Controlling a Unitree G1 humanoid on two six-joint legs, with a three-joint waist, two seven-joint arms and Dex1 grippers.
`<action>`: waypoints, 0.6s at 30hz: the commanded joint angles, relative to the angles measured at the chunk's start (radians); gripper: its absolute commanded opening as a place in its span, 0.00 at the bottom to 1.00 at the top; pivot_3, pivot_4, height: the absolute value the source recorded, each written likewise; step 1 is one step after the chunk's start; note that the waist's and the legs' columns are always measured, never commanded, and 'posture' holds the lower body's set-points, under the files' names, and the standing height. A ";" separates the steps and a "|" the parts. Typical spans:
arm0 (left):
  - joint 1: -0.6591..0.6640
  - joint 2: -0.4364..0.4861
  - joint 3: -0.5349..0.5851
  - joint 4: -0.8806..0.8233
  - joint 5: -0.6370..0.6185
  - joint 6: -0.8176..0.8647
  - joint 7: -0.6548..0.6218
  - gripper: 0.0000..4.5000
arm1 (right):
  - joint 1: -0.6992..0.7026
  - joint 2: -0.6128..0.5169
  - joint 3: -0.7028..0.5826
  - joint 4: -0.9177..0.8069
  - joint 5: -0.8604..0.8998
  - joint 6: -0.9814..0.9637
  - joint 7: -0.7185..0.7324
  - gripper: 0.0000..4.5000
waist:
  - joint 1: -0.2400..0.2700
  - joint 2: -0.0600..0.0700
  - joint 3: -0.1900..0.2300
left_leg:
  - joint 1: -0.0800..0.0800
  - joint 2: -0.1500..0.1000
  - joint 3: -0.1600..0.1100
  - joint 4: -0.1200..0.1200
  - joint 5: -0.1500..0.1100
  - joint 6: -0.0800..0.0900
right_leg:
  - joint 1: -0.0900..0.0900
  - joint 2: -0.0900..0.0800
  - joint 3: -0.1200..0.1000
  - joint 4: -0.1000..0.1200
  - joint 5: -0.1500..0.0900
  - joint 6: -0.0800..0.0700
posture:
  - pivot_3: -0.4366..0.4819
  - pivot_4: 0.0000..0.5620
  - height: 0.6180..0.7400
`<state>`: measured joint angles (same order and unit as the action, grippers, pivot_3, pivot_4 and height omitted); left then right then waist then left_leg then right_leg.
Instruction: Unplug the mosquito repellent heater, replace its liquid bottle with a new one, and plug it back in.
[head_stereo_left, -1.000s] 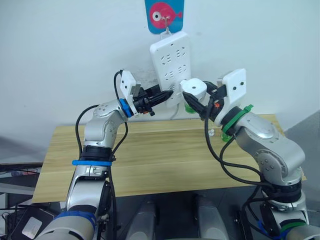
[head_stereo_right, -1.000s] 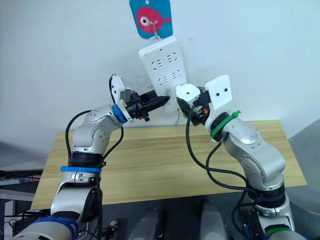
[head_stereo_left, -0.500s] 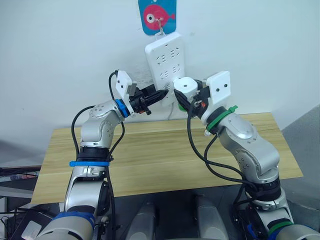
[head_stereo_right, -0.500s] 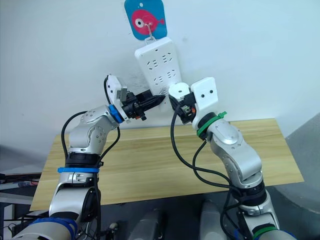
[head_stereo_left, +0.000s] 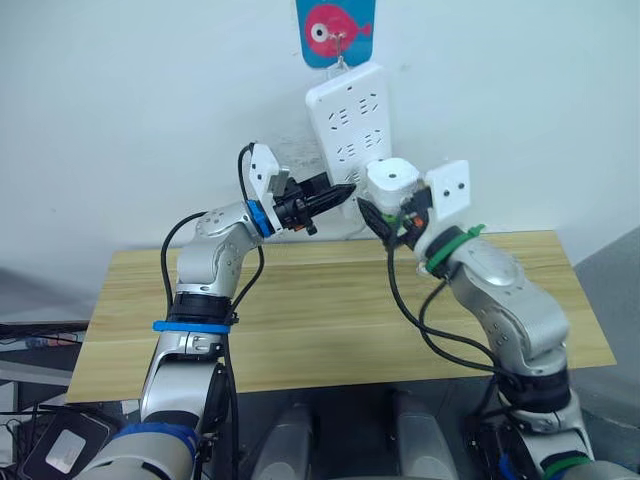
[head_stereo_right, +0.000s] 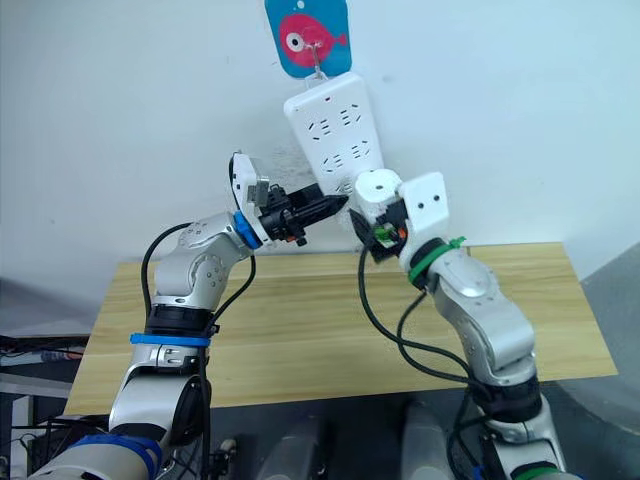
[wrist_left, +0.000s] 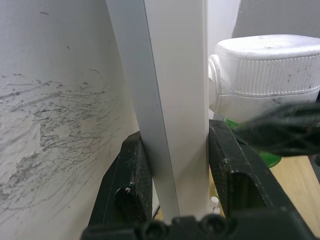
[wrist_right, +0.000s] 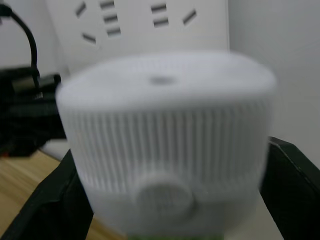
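white plastic dominates your work area: the long socket strip (head_stereo_left: 352, 135) hangs on the wall from a hook on a blue card with a pink fish (head_stereo_left: 335, 30), above the far edge of the wooden table (head_stereo_left: 320, 315). your left gripper (wrist_left: 176, 165) is clamped on the strip's lower edge, one black finger (wrist_left: 129, 175) on each side of it. your right gripper (wrist_right: 167, 180) is wide open around the mosquito repellent heater (head_stereo_left: 391, 183), which sits raised just in front of the strip's lower right corner, ribbed white cap up, with a green part (wrist_left: 262, 156) below it. you cannot tell from these views whether the heater touches the strip. black cables (head_stereo_left: 420, 315) loop beneath the right arm over the table. no readable writing shows on the strip, the card or the heater.
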<state>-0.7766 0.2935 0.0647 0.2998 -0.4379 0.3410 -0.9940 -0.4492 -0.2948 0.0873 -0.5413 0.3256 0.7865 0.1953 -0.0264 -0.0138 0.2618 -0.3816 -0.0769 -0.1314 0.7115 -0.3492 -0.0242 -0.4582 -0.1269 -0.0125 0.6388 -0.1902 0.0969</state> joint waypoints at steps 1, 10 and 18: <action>0.006 0.004 -0.012 -0.027 -0.003 -0.004 -0.003 0.30 | 0.048 -0.047 -0.051 -0.121 0.033 0.033 0.035 0.99 | 0.000 0.000 0.000 | -0.001 0.000 0.000 0.000 0.000 0.000 | 0.000 0.000 0.000 -0.002 0.000 0.000 | 0.50 0.46 1.00; 0.059 0.065 0.009 -0.043 0.013 -0.010 0.016 0.58 | 0.196 -0.147 -0.107 -0.179 0.126 0.047 0.160 0.86 | -0.006 0.000 0.000 | 0.001 0.001 0.002 0.000 0.000 0.000 | 0.003 0.001 0.000 -0.008 0.000 0.001 | 0.50 0.44 1.00; 0.227 0.227 0.052 -0.191 0.008 0.009 0.021 1.00 | 0.185 -0.093 -0.039 -0.132 0.137 0.008 0.182 0.20 | 0.000 0.000 0.000 | 0.001 0.002 0.001 -0.001 0.000 0.000 | 0.001 0.001 0.000 -0.008 0.000 0.001 | 0.56 0.44 1.00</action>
<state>-0.5545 0.5104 0.0945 0.1900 -0.3994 0.3425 -0.9714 -0.2560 -0.3978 0.0377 -0.6555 0.4516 0.8234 0.3680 -0.0264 -0.0138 0.2618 -0.3810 -0.0750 -0.1308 0.7109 -0.3494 -0.0240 -0.4565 -0.1256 -0.0124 0.6303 -0.1899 0.0975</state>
